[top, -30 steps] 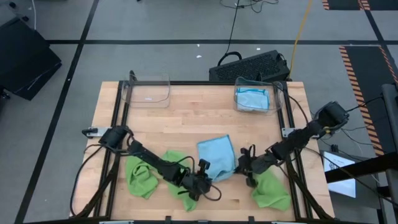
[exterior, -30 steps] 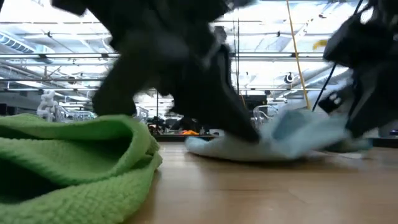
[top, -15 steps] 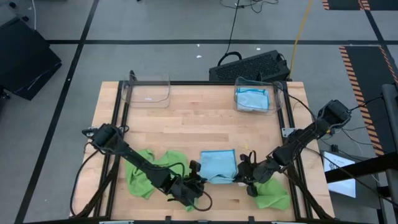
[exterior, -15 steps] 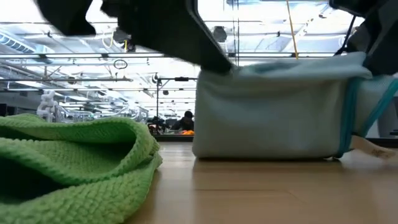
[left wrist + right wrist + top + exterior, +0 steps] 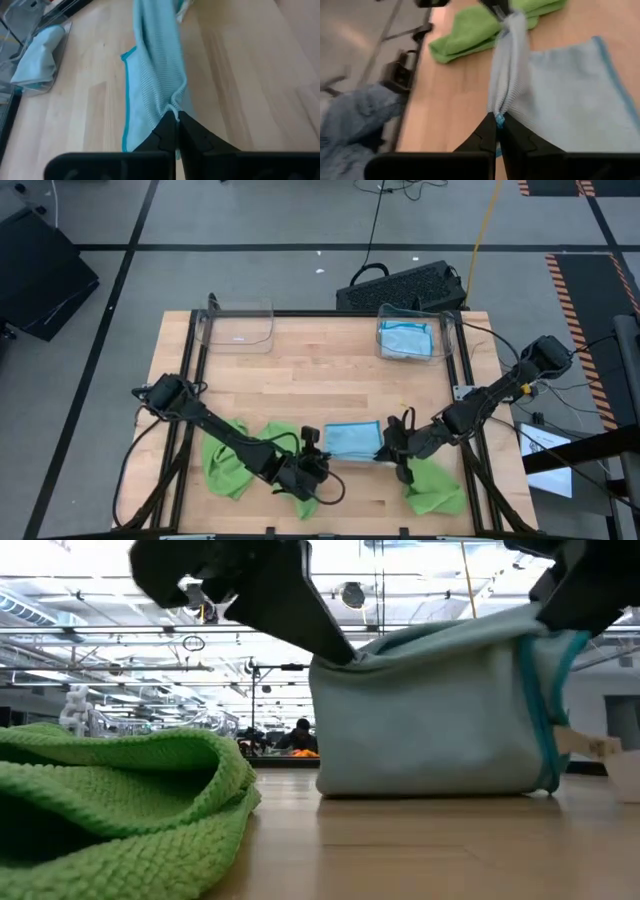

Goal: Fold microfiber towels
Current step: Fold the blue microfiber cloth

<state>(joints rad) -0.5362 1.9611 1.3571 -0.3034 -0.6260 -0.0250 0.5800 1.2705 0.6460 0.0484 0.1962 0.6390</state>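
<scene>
A light blue towel (image 5: pixel 351 440) with teal edging hangs between my two grippers near the table's front edge, and its lower part (image 5: pixel 430 785) rests on the wood. My left gripper (image 5: pixel 320 448) is shut on its left upper corner. My right gripper (image 5: pixel 388 446) is shut on its right upper corner. One lime green towel (image 5: pixel 236 460) lies crumpled under my left arm, another (image 5: pixel 436 486) under my right arm. A folded blue towel (image 5: pixel 406 339) lies in the far right bin. My left gripper pinches a bunched corner of the blue towel (image 5: pixel 172 106) between its two fingers. In the low view the fingers slant down onto that corner (image 5: pixel 345 658). The cloth hangs below them, stretched toward the other gripper. My right gripper pinches the towel's other upper corner by its teal edge (image 5: pixel 498 118) between its two fingers. The corner (image 5: pixel 540 638) is lifted. The cloth hangs below it with its lower edge on the table, drawn fairly taut toward my left gripper.
Two clear plastic bins stand at the far edge, one without towels at the left (image 5: pixel 238 327) and one at the right (image 5: pixel 442 330) holding the folded blue towel. Bare wood (image 5: pixel 320 380) lies between the bins and the grippers. The green towel fills the low view's near left (image 5: pixel 110 810).
Both grippers have gone up and toward the table's near edge, each with a corner of the blue towel, then a little back toward the far edge. The towel, which lay flat and skewed, now hangs as a sheet between them with its lower part on the table.
</scene>
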